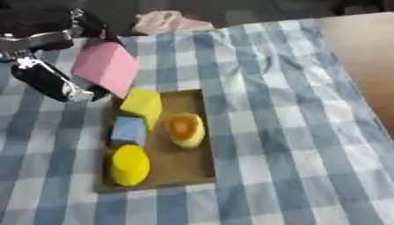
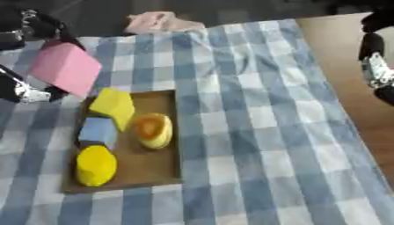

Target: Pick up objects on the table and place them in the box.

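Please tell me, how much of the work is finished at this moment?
Four things already lie in the box: a yellow block, a blue block, a yellow cylinder and an orange-yellow piece. The left hand holds a pink block above the box's far corner, not yet set down. A pink cloth remains at the table's far edge.

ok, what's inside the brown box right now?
The brown box holds four things: a yellow block, a blue block, a yellow cylinder and an orange-and-yellow round piece. The floor around them is bare.
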### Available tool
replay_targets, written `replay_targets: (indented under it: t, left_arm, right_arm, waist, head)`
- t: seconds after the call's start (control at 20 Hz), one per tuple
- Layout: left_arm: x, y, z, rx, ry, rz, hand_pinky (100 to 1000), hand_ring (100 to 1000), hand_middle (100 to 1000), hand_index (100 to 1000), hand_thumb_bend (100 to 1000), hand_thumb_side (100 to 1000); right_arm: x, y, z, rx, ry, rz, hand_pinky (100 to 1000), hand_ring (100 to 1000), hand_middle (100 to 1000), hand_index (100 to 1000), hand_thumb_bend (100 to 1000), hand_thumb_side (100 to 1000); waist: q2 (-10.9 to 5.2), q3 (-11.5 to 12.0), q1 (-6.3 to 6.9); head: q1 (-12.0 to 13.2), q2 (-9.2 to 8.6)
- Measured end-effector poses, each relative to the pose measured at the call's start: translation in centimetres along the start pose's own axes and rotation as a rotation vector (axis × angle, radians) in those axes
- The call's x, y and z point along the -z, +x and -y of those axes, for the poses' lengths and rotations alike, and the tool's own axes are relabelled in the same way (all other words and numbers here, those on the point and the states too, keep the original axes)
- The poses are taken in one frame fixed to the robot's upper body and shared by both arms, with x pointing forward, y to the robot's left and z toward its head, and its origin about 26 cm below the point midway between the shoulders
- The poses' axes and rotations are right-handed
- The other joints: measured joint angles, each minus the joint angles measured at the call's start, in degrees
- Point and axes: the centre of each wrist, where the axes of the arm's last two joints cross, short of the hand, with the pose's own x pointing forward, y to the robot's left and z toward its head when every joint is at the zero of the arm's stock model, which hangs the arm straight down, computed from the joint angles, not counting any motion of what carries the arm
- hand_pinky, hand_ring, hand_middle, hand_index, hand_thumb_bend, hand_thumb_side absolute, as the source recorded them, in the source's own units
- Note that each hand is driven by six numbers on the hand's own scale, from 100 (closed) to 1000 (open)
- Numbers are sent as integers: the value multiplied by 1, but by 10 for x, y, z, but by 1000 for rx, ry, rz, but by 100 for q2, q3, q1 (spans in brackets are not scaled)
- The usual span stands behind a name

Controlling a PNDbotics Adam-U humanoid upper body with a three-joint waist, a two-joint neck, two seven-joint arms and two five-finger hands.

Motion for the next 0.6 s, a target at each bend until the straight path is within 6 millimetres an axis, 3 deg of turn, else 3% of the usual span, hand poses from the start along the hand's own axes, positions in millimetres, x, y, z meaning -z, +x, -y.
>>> replay_targets:
  t: [0.2, 0.35, 0.6]
  left_arm:
    - [9, -2, 5, 3, -73, 0, 878, 762, 583, 764, 100, 241]
    - [15, -9, 10, 14, -115, -26, 881, 764, 585, 765, 100, 288]
    - [25, -21, 21, -13, -165, -49, 900, 772, 606, 786, 100, 485]
  right_arm:
    - [1, 0, 0, 5, -1, 2, 873, 697, 660, 859, 100, 470]
    - [2, 1, 1, 9, -3, 8, 873, 697, 659, 859, 100, 470]
    - [2, 1, 1, 10, -1, 10, 874, 696, 659, 859, 100, 470]
  waist:
    - [-19, -16, 7]
    - [-23, -20, 27]
    - [-33, -35, 35]
  head:
    - [2, 22]
    - [5, 38]
    - [5, 48]
